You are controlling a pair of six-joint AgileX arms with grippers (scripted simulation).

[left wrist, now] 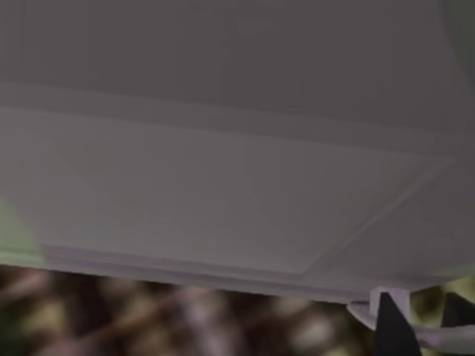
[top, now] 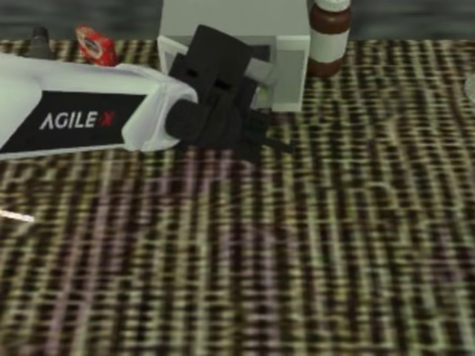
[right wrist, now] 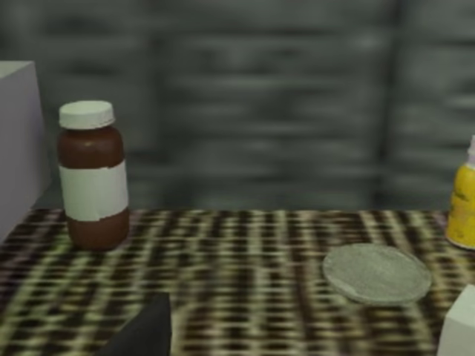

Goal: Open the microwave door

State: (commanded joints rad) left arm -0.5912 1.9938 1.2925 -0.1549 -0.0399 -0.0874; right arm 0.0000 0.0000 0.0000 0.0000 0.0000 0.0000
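Microwave (top: 293,63) sat at the far edge of the bench (top: 297,259), a bit left of centre in the top view, w/ a brown-and-white jar (top: 329,37) just beside its right side. Left arm reached across from the left, and the left gripper (top: 252,96) was right up against the oven's front, its dark wrist covering most of the microwave door (top: 263,53), so the top view didn't show how far the door stood from the body. Left wrist view was filled by a pale grey panel (left wrist: 223,185) seen very close, w/ a greenish sliver at the edges and two dark fingertips (left wrist: 392,330) low in the frame by a small white tab; whether the jaws were spread or pinching something couldn't be told. Right arm wasn't in the top view, prob parked off to the right; its wrist view looked over the bench at the jar, a flat grey disc (right wrist: 377,273) and a yellow bottle (right wrist: 464,208). Judged step: contact/pull phase at the door edge, opening itself not confirmed. Next move would need the left gripper to hook or hold the door's free edge and swing outward along the hinge arc, keeping clear of the jar. A red packet (top: 96,44) lay behind the left arm, well out of the way.
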